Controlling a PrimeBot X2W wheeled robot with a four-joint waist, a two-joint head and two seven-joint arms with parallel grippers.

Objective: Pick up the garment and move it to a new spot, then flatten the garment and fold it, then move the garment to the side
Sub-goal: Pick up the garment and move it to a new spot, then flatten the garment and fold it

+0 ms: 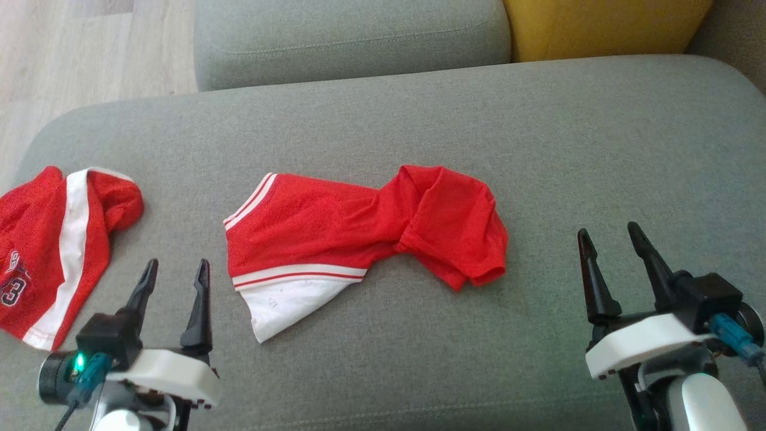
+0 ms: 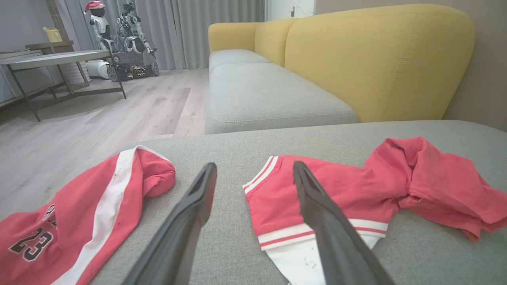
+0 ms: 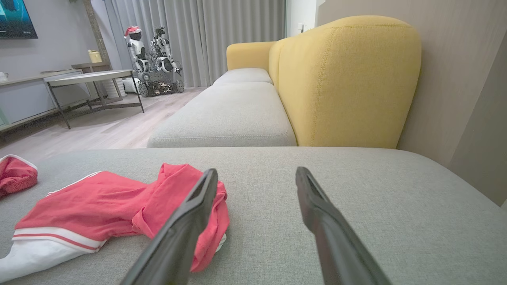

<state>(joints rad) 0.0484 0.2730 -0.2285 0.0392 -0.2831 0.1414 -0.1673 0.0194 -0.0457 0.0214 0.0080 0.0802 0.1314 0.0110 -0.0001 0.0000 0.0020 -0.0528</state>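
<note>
A: Nearest first. What are my hands doing?

B: My left gripper [image 1: 175,270] hangs low at my left, fingers spread wide, nothing between them. My right gripper [image 1: 610,239] hangs low at my right, equally spread and empty. Neither touches cloth.

A: And the garment?

B: The red garment [image 1: 359,227] lies crumpled mid-cushion on the grey sofa seat [image 1: 538,149], between my two grippers and a little beyond them. White hem with red stripe points toward my left gripper; the bunched, twisted red end lies toward my right.

A: Any legible writing?

B: None on that piece. A second red jersey [image 1: 54,251] with a broad white stripe lies at the seat's left edge, well apart from the first. The left wrist view reads "23" [image 2: 33,243] in dark numerals; the lettering above it is too small to make out.

A: Farther back?

B: A yellow backrest [image 2: 376,59], then wood floor [image 2: 99,114], a metal-legged table [image 2: 55,59], and a small robot figure in a red hat [image 2: 97,21] before grey curtains [image 2: 198,27].
</note>
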